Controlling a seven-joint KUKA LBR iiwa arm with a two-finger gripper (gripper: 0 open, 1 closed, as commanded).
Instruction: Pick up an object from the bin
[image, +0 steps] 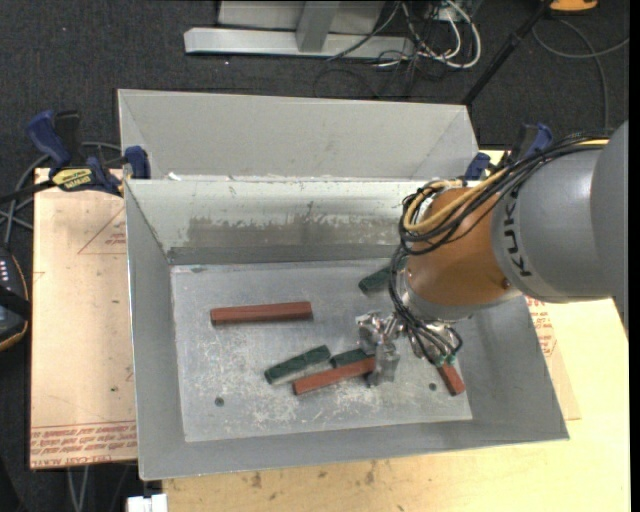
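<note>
Dull grey metal bin (150, 300), floor scratched pale. Centre left, a rust-red bar (260, 314); below it, a dark green block (297, 364) beside a second rust-red bar (330, 378). Lower right, a short rust-red piece (452, 379). Orange cover (455, 262) on a silver-grey arm (570, 235) with black lettering; silvery pincer (380, 360).

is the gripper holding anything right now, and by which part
Cannot be told. The gripper sits low at the right end of the short red-brown bar, but no grip shows.

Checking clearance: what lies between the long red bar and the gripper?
Only bare bin floor separates the long bar from the gripper, seen in the camera view.
</note>
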